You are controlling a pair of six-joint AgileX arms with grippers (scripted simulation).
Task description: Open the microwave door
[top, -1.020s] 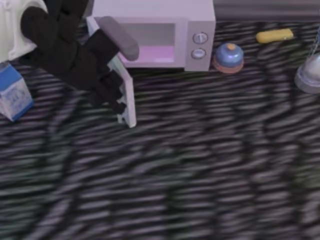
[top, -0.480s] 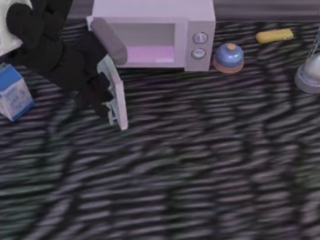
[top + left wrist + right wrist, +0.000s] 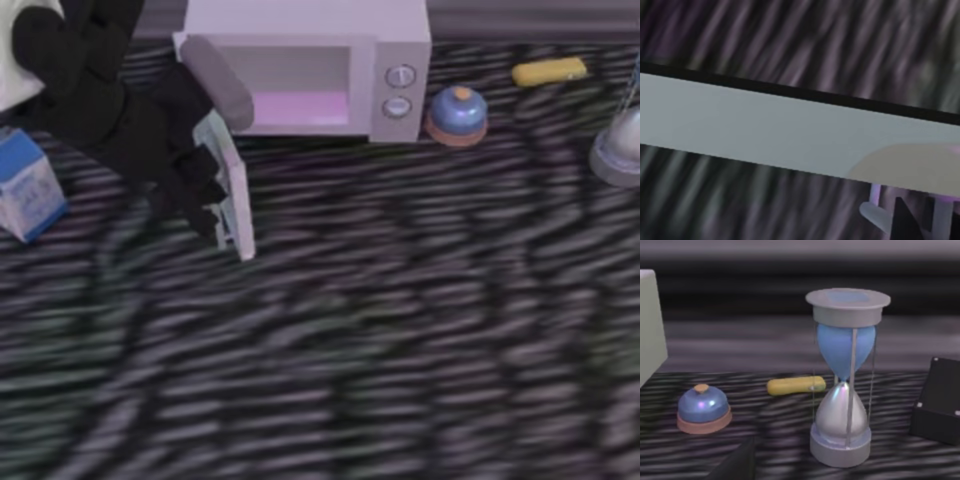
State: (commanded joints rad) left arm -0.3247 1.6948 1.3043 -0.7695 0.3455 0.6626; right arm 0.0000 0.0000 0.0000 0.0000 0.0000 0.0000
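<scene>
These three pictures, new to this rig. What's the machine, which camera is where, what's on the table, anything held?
It is a simulated pair of AgileX arms at a table. The top view looks down at a slant. The left arm's pincer is at the free edge of the microwave door, which stands swung out from the microwave. Its fingers are hidden, so a grip cannot be confirmed. The left wrist view looks close along that door's edge. The right wrist view, from the parked right arm off to the right, shows an hourglass, a call bell, a yellow bar and a black box. A blue carton stands at the table's left.
</scene>
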